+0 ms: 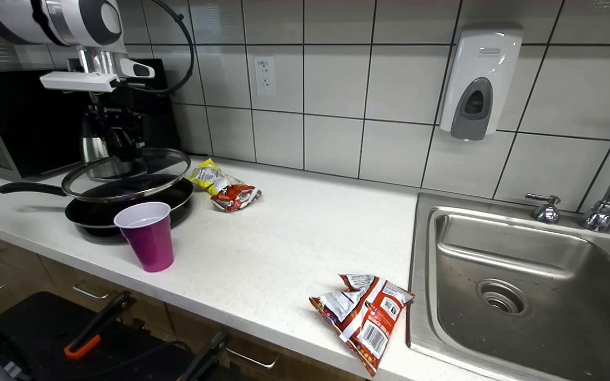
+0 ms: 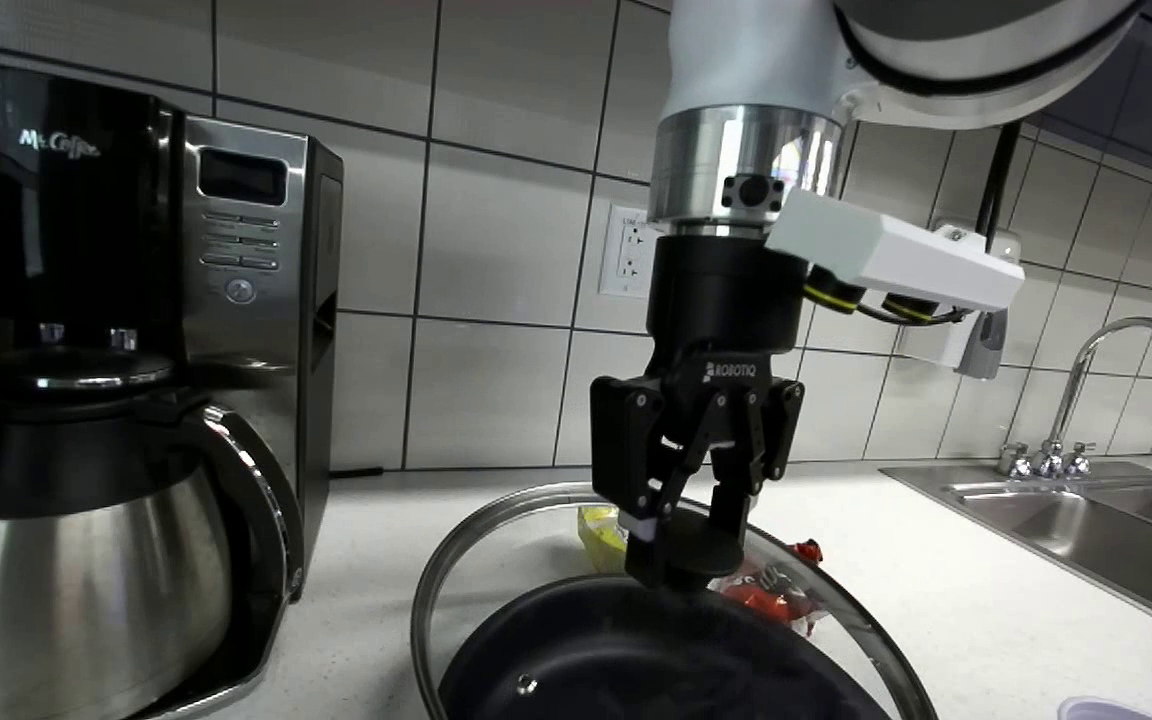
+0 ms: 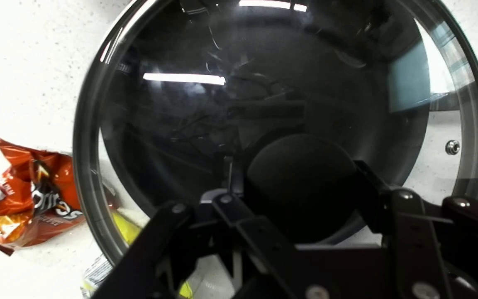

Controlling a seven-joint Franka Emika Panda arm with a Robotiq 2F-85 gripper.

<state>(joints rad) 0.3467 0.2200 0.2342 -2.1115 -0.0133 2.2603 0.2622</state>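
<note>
My gripper (image 2: 688, 548) points straight down and is shut on the round black knob (image 3: 301, 187) of a glass lid, with one finger on each side. The lid (image 1: 98, 199) has a metal rim and hangs slightly tilted above a black frying pan (image 1: 98, 233); in both exterior views a gap shows between them. Through the glass, the wrist view shows the dark pan, set off-centre from the lid's rim, with a strip of counter visible at the right. The pan's handle (image 1: 32, 188) extends to the left in an exterior view.
Close by the pan stand a magenta cup (image 1: 149, 238), a red chip bag (image 3: 35, 195) and a yellow bag (image 1: 208, 177). Another red snack bag (image 1: 371, 312) lies beside the sink (image 1: 422, 275). A coffee maker (image 2: 246, 240) with a steel carafe (image 2: 86, 600) stands near the lid.
</note>
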